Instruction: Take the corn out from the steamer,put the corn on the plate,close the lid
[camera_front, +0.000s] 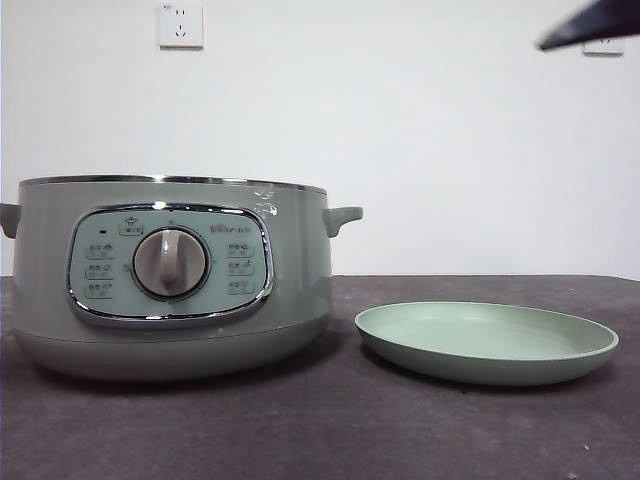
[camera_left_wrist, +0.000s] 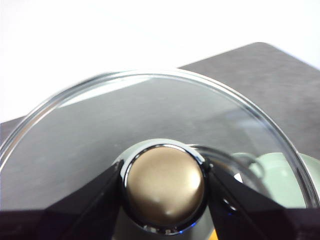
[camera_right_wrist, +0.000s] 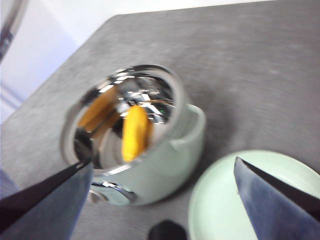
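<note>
The left gripper (camera_left_wrist: 165, 192) clamps the knob of the round clear glass lid (camera_left_wrist: 150, 115), lifted off the pale sage-green steamer (camera_front: 170, 275). Inside the steamer lies the blurred yellow-orange corn cob (camera_right_wrist: 135, 132). Right of the steamer sits the shallow pale green plate (camera_front: 487, 345). Above, the right gripper (camera_right_wrist: 162, 197) hangs with its 2 jaws wide apart, empty.

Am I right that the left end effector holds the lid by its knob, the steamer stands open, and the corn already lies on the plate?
Not quite. The corn is inside the open steamer, as the right wrist view shows; the plate holds nothing. The left end effector does grip the lid by its knob.
</note>
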